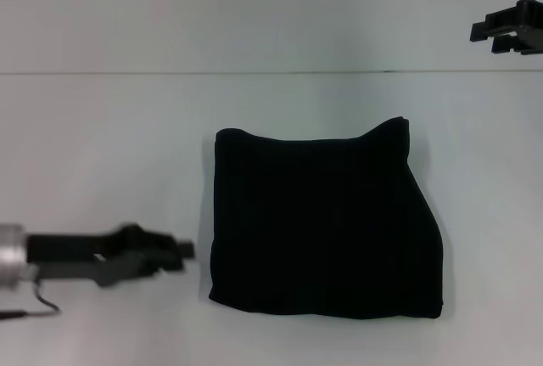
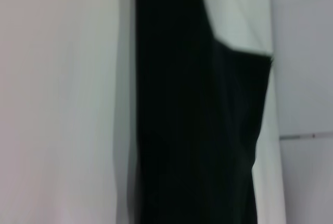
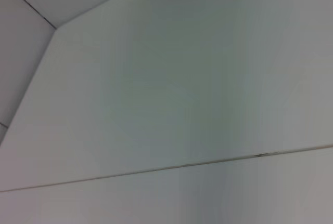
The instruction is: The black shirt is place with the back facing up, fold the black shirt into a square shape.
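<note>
**Shirt folded, arms clear**

I see the black shirt lying mid-table as a compact, roughly square bundle, so I judge the fold done. My left gripper sits low just beside the shirt's left edge, touching nothing; can't tell its finger state. My right gripper is parked well beyond the shirt's far right corner, grasping nothing; its fingers are partly open.
</note>
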### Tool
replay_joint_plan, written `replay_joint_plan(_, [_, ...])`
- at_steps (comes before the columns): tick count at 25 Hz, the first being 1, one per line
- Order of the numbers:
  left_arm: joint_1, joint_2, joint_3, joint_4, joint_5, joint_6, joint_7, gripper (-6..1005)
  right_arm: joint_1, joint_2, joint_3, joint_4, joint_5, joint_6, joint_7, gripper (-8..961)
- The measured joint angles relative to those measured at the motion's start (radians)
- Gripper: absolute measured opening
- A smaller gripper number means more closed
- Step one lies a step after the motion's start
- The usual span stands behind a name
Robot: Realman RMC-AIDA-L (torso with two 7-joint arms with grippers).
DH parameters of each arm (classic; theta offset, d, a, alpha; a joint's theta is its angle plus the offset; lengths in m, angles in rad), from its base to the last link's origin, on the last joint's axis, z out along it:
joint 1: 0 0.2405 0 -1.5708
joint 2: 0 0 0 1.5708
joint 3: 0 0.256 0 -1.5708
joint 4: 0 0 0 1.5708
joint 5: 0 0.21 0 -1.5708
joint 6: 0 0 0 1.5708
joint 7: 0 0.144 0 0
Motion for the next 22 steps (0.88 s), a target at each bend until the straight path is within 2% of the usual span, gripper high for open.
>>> replay_joint_plan(3, [0.002, 0.016, -0.076, 0.045, -0.016, 0.033, 0.104, 201, -0.025, 0.002, 0.037, 0.000, 0.060, -0.036, -0.135, 342])
replay_joint_plan(5, [-0.014, 0.023, -0.096, 0.047, -0.033, 0.051, 0.257, 245, -0.055, 0.015, 0.072, 0.000, 0.123, -0.064, -0.263, 389])
replay_joint_plan(8, [-0.046, 0.025, -0.091, 0.042, -0.041, 0.047, 0.444, 310, -0.126, 0.051, 0.116, -0.004, 0.228, -0.112, -0.461, 511])
replay_joint_plan(13, [-0.120, 0.033, -0.068, 0.038, -0.040, -0.002, 0.610, 527, -0.284, 0.121, 0.135, -0.048, 0.287, -0.188, -0.780, 716])
replay_joint_plan(15, [-0.140, 0.038, -0.052, 0.038, -0.040, -0.012, 0.663, 622, -0.337, 0.150, 0.149, -0.054, 0.289, -0.204, -0.896, 777])
replay_joint_plan(18, [-0.162, 0.034, -0.032, 0.040, -0.041, -0.019, 0.732, 765, -0.393, 0.196, 0.185, -0.049, 0.291, -0.214, -1.039, 868])
replay_joint_plan(21, [-0.175, 0.019, 0.013, 0.038, -0.041, -0.056, 0.753, 952, -0.426, 0.243, 0.219, -0.024, 0.291, -0.216, -1.152, 875])
replay_joint_plan(22, [-0.176, 0.011, 0.040, 0.036, -0.041, -0.076, 0.755, 952, -0.433, 0.254, 0.225, -0.011, 0.291, -0.217, -1.181, 877])
